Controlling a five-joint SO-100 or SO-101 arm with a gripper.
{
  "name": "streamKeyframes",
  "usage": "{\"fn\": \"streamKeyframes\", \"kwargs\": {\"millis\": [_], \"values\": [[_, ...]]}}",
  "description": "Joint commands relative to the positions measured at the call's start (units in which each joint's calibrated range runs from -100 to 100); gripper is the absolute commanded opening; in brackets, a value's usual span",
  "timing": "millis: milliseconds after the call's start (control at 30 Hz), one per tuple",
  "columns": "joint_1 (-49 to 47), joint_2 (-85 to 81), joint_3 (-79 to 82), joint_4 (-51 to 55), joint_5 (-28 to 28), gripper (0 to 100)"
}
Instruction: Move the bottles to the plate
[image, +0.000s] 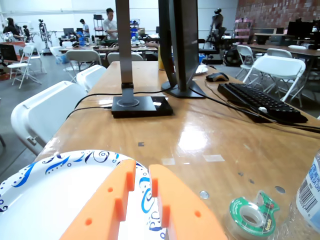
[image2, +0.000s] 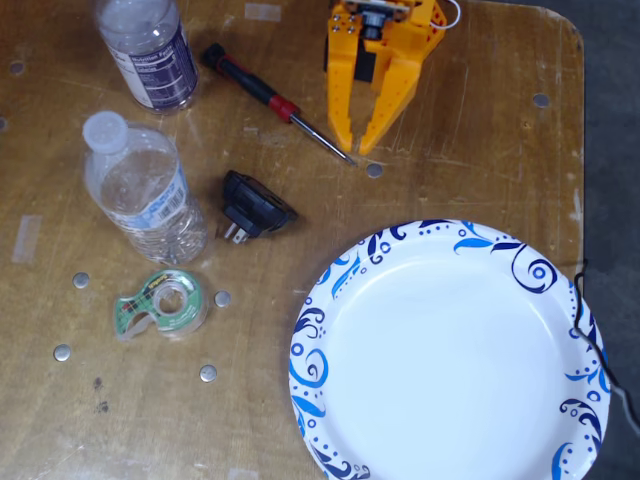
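Two small clear ribbed plastic water bottles stand on a glossy, scuffed wooden table (image2: 470, 120), both well away from the plate. Nearest the fixed camera's lower edge lies the large round white paper plate (image2: 345, 270), smooth in the middle, with blue swirls and dots around its rim; it is empty. To its left in that view sits a green plastic tape dispenser (image2: 160, 305) holding a roll of clear tape, among a few small round metal studs. Just above the dispenser stands the white-capped bottle with the pale blue label (image2: 145, 195), and beside that bottle lies a black plug adapter (image2: 255, 207). Further up is the bottle with the dark navy label (image2: 150, 50), its top cut off by the frame. A screwdriver with a black and red handle (image2: 270, 97) lies slanted between that bottle and the orange plastic gripper (image2: 358, 143). The gripper's two pointed fingers are only slightly parted and hold nothing. In the wrist view they hang over the plate's rim.
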Motion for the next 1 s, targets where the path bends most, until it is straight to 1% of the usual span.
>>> {"fn": "streamKeyframes", "kwargs": {"millis": [0,267,567,667,733,800,867,967], "values": [[2.18,-0.67,-1.45,-3.74,0.16,4],[7.57,-0.67,-0.55,-12.96,0.16,4],[6.39,-0.67,-1.9,-13.4,0.16,4],[4.44,-0.67,-5.32,-11.83,0.22,4],[3.15,-0.67,-8.11,-8.61,0.22,4],[3.15,-0.67,-11.9,-2.95,0.22,4],[3.47,-0.67,-16.94,4.62,0.27,4],[3.69,-0.41,-26.4,18.98,0.27,4]]}}
